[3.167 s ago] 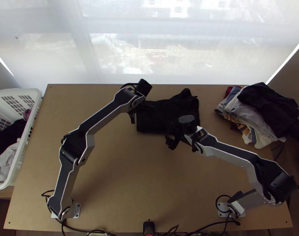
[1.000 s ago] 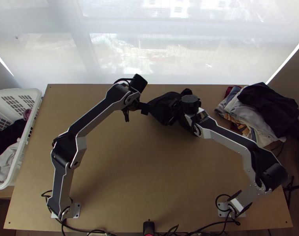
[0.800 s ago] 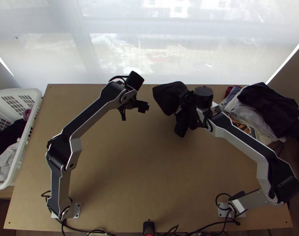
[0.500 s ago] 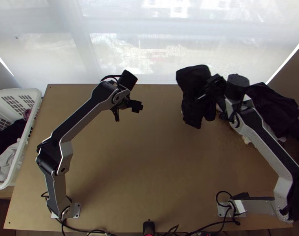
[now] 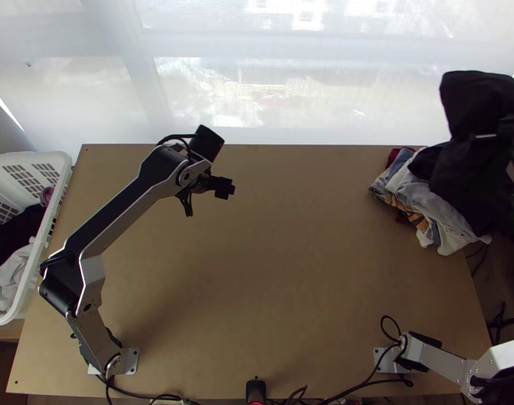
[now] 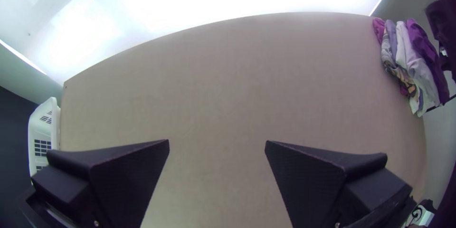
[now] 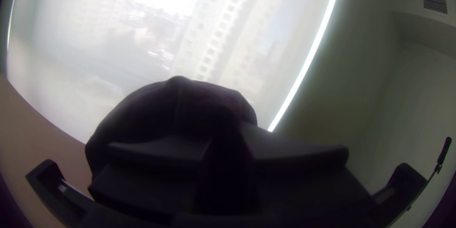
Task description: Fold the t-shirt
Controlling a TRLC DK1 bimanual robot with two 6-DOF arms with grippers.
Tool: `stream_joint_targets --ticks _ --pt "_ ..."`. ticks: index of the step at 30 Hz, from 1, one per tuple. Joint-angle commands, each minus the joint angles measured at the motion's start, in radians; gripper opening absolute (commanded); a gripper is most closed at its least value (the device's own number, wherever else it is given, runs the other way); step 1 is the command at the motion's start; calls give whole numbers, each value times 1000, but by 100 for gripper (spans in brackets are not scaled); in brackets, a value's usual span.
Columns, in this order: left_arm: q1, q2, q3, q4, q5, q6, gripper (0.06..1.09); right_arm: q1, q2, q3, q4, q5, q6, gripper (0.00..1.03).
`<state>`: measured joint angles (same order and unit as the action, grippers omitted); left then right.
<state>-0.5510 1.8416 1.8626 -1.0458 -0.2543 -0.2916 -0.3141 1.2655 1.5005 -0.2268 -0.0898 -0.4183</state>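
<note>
A: Where's the t-shirt?

B: The black cloth t-shirt (image 5: 469,101) hangs above the loose stack of grey, white and dark purple clothes (image 5: 425,196), its lower part overlapping the stack in the top view.

A: And the 2 tools?

B: The black, wide-fingered right tool (image 7: 227,161) is clamped on the t-shirt. The matching left tool (image 6: 217,141) has its 2 fingers apart and holds nothing, well to the left of the stack.

A: So, stacking?

B: I'd judge so. The shirt looks bundled, but I can't count its folds. Centre it over the stack, then lower it straight down so the hanging part doesn't curl under.

A: When should it let go?

B: Once the stack carries the weight. Part the fingers gently and draw them back along their own line, so they don't drag a layer. Pressing hard could make that pile slide.

A: Any edges to mind?

B: The stack sits at the right edge of the light wooden worktop (image 5: 257,270) and partly overhangs it, so favour its inner side. The pale window blind (image 5: 257,101) rises behind the stack; keep the cloth off it.

A: Room to back out?

B: Plenty, between the stack and the white plastic laundry basket (image 5: 56,202). The left arm can wait there.
</note>
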Motion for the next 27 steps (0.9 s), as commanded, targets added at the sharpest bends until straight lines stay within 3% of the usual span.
stream_joint_targets --ticks 1,6,13,18,27 --pt "2 -33 -51 3 -5 0 104 -362 14 89 -20 -183 27 3" --pt "2 -48 -97 10 -7 -1 104 -540 58 106 -17 -277 49 3" --pt "16 -56 -134 23 -7 0 104 -597 104 30 21 -304 42 3" --pt "40 -67 -144 23 -7 5 104 -511 152 -23 72 -288 62 3" --pt "138 -105 -207 24 -7 29 104 -269 293 -86 141 -123 113 3"
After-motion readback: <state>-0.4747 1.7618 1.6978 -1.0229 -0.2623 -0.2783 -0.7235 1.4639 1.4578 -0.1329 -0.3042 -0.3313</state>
